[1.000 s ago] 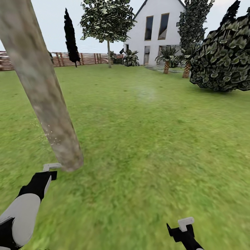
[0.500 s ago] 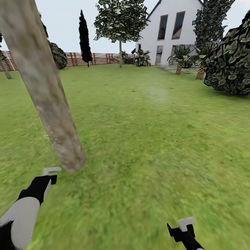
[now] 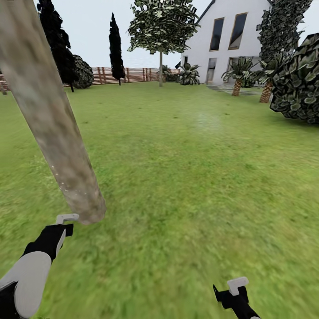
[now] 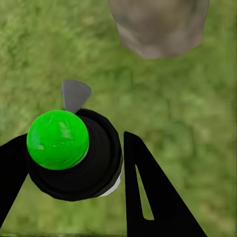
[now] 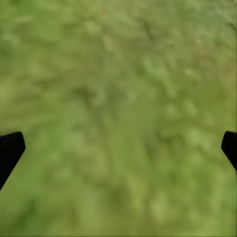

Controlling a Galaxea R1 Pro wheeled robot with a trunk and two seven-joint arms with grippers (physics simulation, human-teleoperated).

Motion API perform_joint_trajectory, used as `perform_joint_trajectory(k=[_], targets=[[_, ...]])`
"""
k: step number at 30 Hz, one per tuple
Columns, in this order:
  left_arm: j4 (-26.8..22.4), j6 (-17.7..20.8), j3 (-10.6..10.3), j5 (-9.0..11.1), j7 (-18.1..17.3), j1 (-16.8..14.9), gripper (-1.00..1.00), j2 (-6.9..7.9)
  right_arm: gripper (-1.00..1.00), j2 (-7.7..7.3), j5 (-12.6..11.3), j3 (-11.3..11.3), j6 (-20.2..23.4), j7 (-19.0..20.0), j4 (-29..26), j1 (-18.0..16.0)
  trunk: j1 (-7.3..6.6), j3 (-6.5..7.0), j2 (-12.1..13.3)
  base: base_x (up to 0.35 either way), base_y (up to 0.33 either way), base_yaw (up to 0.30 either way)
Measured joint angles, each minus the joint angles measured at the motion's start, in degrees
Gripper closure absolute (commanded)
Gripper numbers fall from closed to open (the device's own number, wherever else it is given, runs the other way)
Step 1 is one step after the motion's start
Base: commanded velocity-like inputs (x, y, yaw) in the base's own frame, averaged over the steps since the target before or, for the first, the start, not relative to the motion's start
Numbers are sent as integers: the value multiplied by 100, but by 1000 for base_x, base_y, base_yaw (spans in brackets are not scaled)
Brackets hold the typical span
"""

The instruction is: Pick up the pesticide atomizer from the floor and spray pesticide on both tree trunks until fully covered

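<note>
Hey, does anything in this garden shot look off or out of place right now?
The atomizer clamped in the left gripper shows a bright green cap, not a red tip. Sparse white specks dot only the lower tree trunk. Otherwise nothing stands out; the right gripper hangs open over grass.

Flat even daylight, no cast shadows; grass (image 3: 199, 186) blurred.

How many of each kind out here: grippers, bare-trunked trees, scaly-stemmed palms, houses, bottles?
Black white-tipped grippers: 2 (left, right)
Trees with bare grey-brown trunks: 2 (near, far)
Palms with scaly brown stems: 2 ()
White house: 1
Black bottle with green top, in the left gripper: 1
Total: 8
</note>
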Motion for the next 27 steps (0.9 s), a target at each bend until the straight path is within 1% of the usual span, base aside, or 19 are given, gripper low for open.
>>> perform_joint_trajectory(k=[5,11,22,27], targets=[[1,-1,0,1,-1,0,100,-42,-100,0,1,1,-2,1,2,0,0,0,0,91,-264,277],[-3,-1,-1,-1,1,0,100,-45,-100,0,0,0,1,4,4,0,0,0,0,88,-266,275],[-6,-11,-8,-1,2,-2,100,-45,-100,-1,5,8,-1,8,6,2,0,0,0,88,-266,33],[-1,-9,-9,0,-2,0,100,-45,-100,3,6,9,1,8,8,0,0,0,0,88,-266,231]])
